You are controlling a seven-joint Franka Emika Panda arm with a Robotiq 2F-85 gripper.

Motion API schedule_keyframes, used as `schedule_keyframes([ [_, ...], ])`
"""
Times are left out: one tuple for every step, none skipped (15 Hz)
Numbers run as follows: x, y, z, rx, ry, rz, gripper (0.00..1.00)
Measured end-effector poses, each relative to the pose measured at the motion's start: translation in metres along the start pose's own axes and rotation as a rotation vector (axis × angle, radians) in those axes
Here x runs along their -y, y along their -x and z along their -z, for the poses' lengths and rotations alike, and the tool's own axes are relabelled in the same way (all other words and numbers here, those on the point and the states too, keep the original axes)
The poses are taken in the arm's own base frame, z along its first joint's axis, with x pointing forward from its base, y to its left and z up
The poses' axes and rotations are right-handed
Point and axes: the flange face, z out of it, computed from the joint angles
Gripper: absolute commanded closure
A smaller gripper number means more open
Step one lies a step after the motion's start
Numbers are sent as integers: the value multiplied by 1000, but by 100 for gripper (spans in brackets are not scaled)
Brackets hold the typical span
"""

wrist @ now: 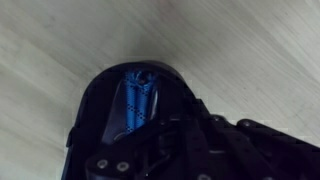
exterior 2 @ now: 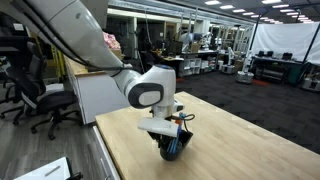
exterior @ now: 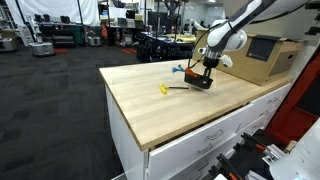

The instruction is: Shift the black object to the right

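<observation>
Yellow object (exterior: pixel 164 88) lies on the bench (exterior: pixel 150 115), left of the claw (exterior: pixel 207 70). The black object (exterior: pixel 200 82), blue inside, is held in the claw. Cardboard box (exterior: pixel 262 57) right of it.

No legible text, labels or numbers.
</observation>
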Motion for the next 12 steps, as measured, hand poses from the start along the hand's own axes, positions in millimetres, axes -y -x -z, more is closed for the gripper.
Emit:
schedule_keyframes([
  [-5, 6, -11, 8, -20, -33, 98],
  [-10, 10, -22, 16, -38, -65, 98],
  [-15, 11, -24, 12, -41, -91, 98],
  [-19, 10, -21, 6, -37, -116, 98],
  [-20, 11, -21, 6, -36, -141, 98],
  [-21, 11, -21, 7, -34, -163, 98],
  [-21, 11, -21, 9, -32, -182, 98],
  [-20, 10, -21, 9, -32, -198, 68],
  [-19, 8, -21, 9, -32, -212, 68],
  [-18, 7, -21, 9, -31, -225, 61],
  [-16, 5, -21, 12, -29, -239, 55],
  [-14, 2, -20, 15, -23, -249, 47],
])
